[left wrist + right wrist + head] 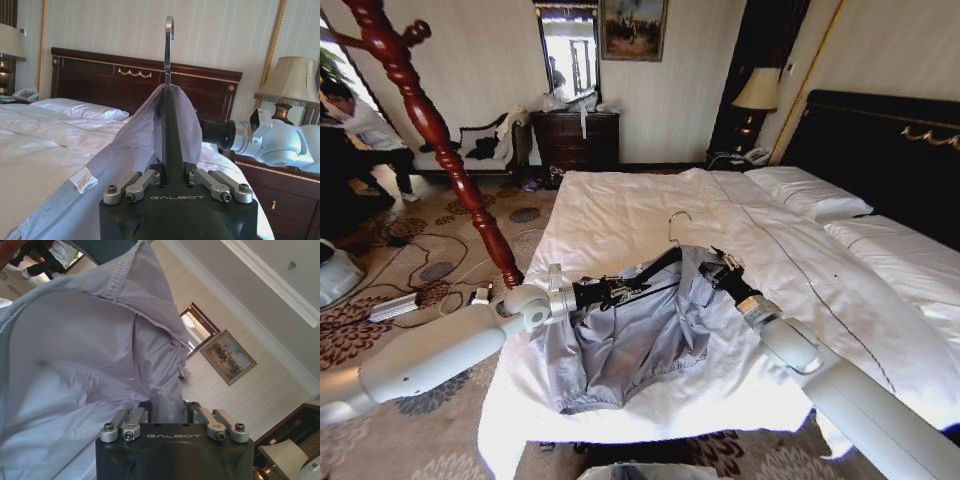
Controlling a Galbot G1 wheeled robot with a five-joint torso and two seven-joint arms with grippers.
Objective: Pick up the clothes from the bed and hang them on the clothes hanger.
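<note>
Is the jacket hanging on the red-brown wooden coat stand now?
No. The jacket is over the bed, held between both grippers, apart from the coat stand.

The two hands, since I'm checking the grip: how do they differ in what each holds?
The left hand is closed on the black clothes hanger, hook upright; the right hand is closing on the grey-blue jacket. The left comes from the carpet side, the right from over the bed. Only the left is shut.
</note>
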